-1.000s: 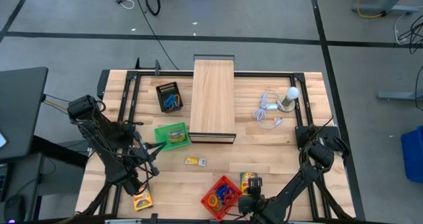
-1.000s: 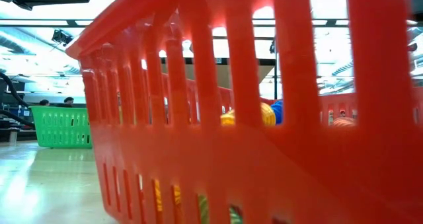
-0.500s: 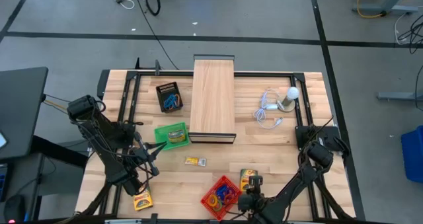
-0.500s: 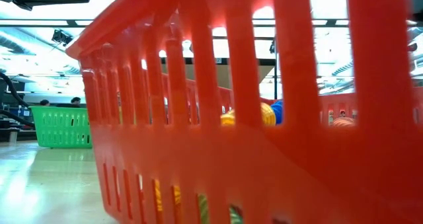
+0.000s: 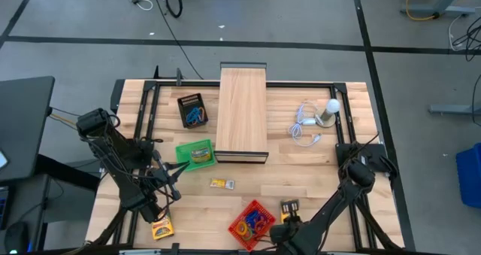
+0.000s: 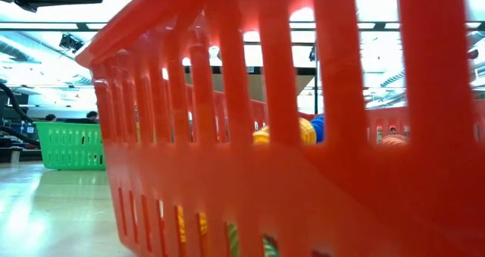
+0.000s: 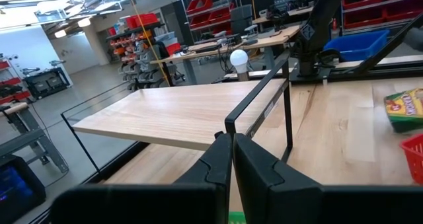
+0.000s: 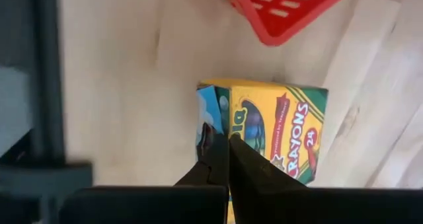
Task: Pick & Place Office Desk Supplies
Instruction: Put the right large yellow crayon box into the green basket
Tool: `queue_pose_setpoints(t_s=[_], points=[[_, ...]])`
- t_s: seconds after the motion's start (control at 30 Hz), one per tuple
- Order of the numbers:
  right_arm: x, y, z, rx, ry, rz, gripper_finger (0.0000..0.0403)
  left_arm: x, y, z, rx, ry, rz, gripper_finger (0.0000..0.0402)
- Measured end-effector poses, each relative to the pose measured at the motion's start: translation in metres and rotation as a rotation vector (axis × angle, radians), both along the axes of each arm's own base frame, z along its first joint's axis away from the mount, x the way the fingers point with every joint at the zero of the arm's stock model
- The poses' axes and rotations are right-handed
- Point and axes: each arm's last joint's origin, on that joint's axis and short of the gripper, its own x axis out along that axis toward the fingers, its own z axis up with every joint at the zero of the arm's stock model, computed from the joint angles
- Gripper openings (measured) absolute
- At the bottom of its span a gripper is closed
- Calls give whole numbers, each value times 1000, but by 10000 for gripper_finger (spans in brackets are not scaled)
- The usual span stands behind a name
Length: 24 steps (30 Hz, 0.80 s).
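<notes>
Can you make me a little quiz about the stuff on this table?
1. True or false: the red plastic basket holds small coloured loops.
2. What lies in the green plastic basket? A) a yellow-and-green crayon box B) a stapler C) scissors
3. Fill in: the white round bulb stands on the ___ arm's side of the long pale wooden box.
Key: 1 true; 2 A; 3 right.

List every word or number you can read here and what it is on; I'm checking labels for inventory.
"CRAYONS" and "24": on the yellow-and-green crayon box in the right wrist view, just past the shut right pincer.
Print on the crayon box in the left wrist view: too blurred to read.
Boxes in the high view: too small to read.
</notes>
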Motion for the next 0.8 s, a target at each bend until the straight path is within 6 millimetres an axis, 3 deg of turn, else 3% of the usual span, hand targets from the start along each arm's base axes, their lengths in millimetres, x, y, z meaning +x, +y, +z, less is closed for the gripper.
queue_pose_setpoints(t_s=[0.2,0.43,0.6,0.8], points=[[10,-5,38,80,23,65,0,1,-1,-1,-1,-1,0,25],[21,-12,68,159,-50,104,0,1,-2,-1,-8,-5,0,25],[27,-18,79,182,-82,122,0,4,-7,-4,-16,-7,-1,25],[38,-29,84,191,-94,139,0,13,-26,-11,36,83,-8,37]])
